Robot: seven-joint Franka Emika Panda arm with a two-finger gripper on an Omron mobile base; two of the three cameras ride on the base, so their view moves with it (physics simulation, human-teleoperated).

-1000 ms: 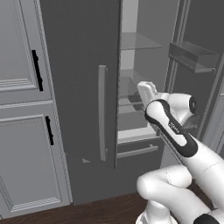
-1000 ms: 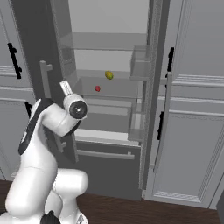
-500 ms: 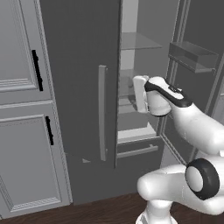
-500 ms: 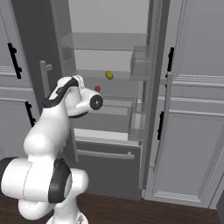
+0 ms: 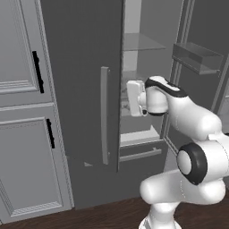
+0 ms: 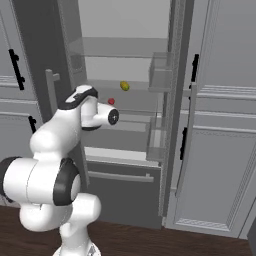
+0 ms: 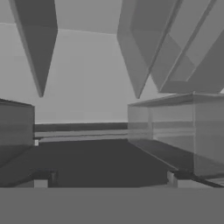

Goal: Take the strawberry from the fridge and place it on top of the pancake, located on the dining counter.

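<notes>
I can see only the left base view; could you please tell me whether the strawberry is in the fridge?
Observer: Yes. In the right base view the strawberry lies on a shelf inside the open fridge, just beyond the arm.
Operator: Thank you. Is anything else near it?
Observer: A small yellow item sits up and to the right of the berry in that view, apart from it. I cannot tell whether they share a shelf.
Operator: And is the tool ready to grasp?
Observer: In the hand view the tool is open, its tips wide apart with nothing between them.
</notes>
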